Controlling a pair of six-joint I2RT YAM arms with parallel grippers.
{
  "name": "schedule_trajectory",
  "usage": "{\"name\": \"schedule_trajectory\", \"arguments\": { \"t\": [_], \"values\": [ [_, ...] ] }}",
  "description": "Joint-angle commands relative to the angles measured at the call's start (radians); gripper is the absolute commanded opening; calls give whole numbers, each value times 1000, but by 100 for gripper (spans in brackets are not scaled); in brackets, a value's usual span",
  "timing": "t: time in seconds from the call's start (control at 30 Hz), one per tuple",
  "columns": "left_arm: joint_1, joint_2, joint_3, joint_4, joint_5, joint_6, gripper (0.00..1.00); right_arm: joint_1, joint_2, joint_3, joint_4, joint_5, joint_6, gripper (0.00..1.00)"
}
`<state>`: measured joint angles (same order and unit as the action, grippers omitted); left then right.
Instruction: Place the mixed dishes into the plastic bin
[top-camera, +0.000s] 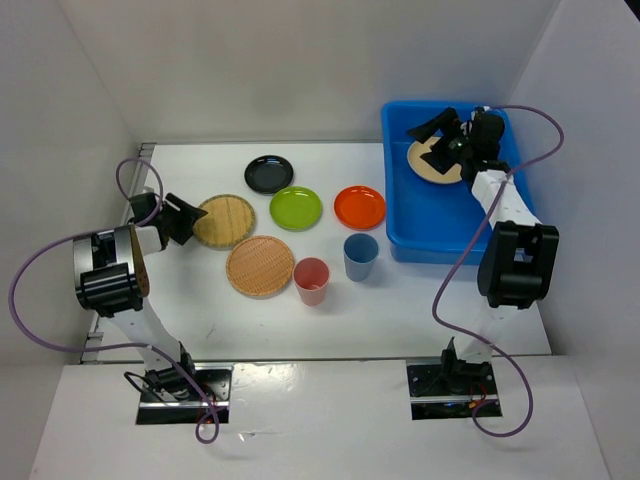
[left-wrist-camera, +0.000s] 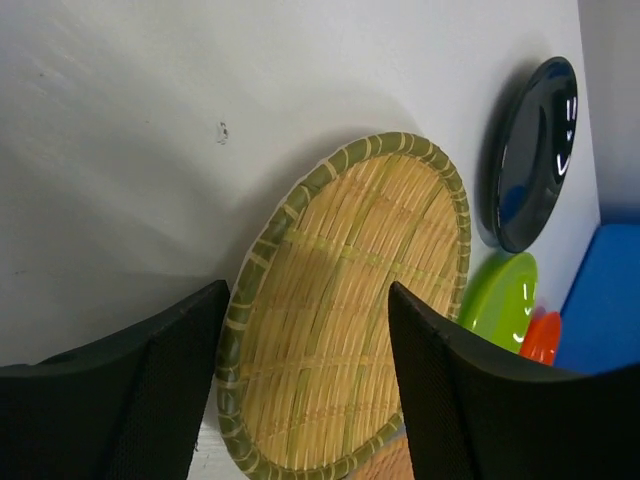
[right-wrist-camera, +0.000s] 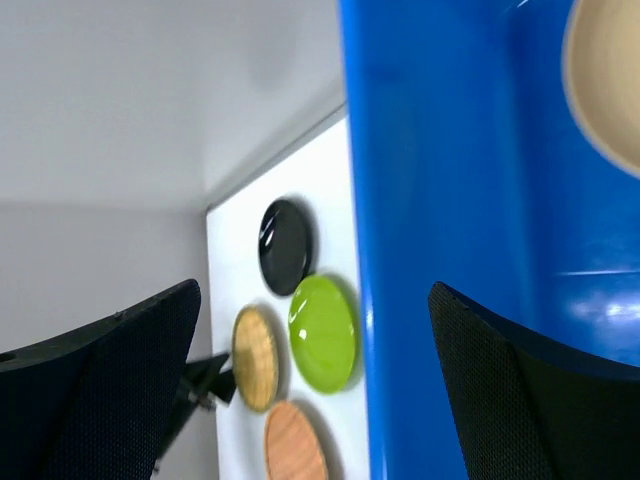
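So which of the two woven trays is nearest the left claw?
The green-rimmed tray, beside the lime plate; the open left claw is at its edge. The other tray lies by the pink cup.

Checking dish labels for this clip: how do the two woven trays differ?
The far tray is pale yellow with a greenish rim; the near tray is orange-tan. The far tray lies at the open left end effector; the near tray lies beside the pink cup. Both are round, woven and flat on the table.

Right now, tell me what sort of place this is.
Probably a robot test cell: a white table boxed in by white walls, left arm and right arm bolted at its near edge, and dishes laid out beside a blue plastic bin.
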<state>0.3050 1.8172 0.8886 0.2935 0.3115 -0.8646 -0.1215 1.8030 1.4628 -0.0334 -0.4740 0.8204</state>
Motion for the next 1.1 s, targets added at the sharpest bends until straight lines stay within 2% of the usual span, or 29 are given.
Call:
{"name": "schedule_trajectory", "arguments": {
  "t": [0.0, 0.3, 0.43, 0.47, 0.6, 0.77, 1.07],
  "values": [
    [2, 70, -31, -77, 75, 19, 71, 20, -80, 2, 72, -110, -30, 99],
    [20, 91, -19, -67, 116, 32, 39, 63, -122, 31, 73, -135, -75, 99],
    [20, 91, -30, -57, 149, 41, 17, 108, -131, 56, 58, -144, -101, 99],
    [20, 82, -30, -57, 149, 41, 0, 117, -131, 65, 40, -153, -119, 99],
    [20, 22, 4, -121, 158, 41, 0, 180, -113, 79, 30, -195, -144, 99],
    [40, -137, 85, -233, 179, 73, 0, 285, -113, 99, -5, -230, -220, 99],
    [72, -315, 157, -255, 421, 35, 0, 405, -48, 47, 53, -288, -202, 99]
  ]
}}
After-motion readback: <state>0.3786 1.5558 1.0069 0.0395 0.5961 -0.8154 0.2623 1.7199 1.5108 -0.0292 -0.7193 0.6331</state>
